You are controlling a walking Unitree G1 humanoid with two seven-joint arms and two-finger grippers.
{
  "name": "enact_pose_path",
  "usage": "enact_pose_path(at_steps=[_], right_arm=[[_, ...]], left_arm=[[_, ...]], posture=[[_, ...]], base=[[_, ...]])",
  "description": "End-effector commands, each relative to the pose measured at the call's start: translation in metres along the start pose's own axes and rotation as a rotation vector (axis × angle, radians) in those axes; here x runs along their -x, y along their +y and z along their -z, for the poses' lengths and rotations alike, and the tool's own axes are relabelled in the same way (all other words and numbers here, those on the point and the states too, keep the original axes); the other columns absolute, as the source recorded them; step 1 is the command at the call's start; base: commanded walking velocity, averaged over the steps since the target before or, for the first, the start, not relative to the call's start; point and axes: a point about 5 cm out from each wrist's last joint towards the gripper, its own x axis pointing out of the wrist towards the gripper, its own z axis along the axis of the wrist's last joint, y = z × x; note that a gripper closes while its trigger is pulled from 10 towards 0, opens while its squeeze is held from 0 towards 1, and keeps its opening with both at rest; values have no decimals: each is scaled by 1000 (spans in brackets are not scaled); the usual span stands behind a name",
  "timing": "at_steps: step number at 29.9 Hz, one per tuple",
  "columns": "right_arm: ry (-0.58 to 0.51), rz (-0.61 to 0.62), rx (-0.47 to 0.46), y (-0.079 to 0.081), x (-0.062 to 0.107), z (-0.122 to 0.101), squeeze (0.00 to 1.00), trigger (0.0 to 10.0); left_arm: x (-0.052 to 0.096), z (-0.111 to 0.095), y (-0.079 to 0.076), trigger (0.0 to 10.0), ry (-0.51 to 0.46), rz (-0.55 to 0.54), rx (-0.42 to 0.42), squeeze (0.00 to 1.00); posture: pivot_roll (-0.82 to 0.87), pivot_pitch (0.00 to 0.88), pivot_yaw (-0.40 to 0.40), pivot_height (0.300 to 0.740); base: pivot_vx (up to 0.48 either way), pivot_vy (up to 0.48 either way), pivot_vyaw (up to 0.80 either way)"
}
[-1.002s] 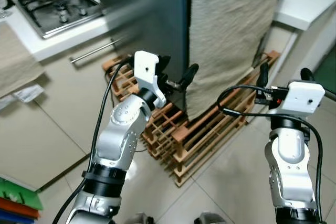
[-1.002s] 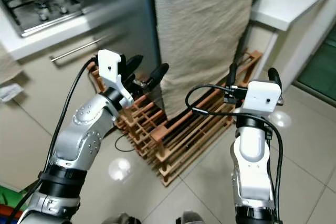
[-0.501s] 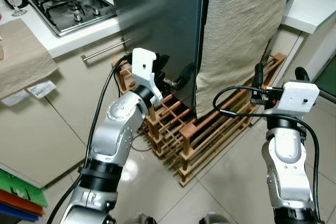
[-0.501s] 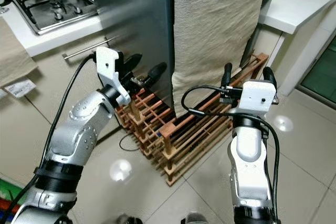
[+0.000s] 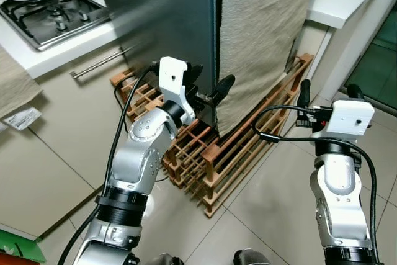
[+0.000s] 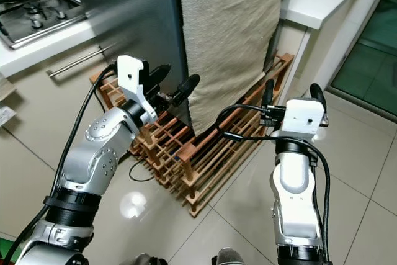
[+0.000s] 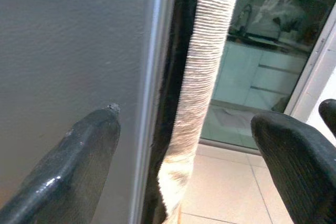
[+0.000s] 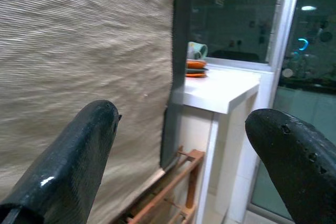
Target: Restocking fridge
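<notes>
Left wrist view: the left pincer [image 7: 184, 161], fingers spread and holding nothing, straddles the edge of the dark fridge door [image 5: 161, 23], beside the beige cloth [image 5: 260, 29] draped over it. The right pincer [image 6: 290, 96] hovers spread and empty near the wooden rack [image 5: 236, 153] on the floor. Restocking looks barely begun: door shut, no groceries in hand.

Wooden rack [image 5: 211, 153], gas hob [image 5: 46, 13]

Place: you're in a home kitchen.
Proof: gas hob [image 5: 46, 13] on the counter left of the fridge [image 5: 164, 23]; wooden rack [image 5: 211, 153] below; tiled floor [image 5: 260, 215].
</notes>
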Motion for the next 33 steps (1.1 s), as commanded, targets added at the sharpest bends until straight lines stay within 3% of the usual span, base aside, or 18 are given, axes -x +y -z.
enact_pose_path(at_steps=[1,6,12,20,33], right_arm=[[-6,-2,-3,1,-2,0,439,10000],[8,-5,-2,2,-1,2,443,10000],[10,-7,1,2,-1,3,443,10000],[6,-18,5,2,-2,3,443,10000],[7,-19,7,2,0,2,443,10000]], left_arm=[[-1,1,4,10000,17,-16,-1,0],[-3,0,4,10000,13,-10,-3,0],[-5,1,6,10000,15,-32,-3,0],[-14,0,10,10000,-4,-84,22,0],[-45,3,-13,10000,-4,30,90,0]], posture=[[-190,37,85,732],[-189,39,82,732],[-190,40,80,732],[-191,45,71,732],[-211,60,73,732]], base=[[0,0,0],[0,0,0],[0,0,-779],[0,0,0],[0,0,0]])
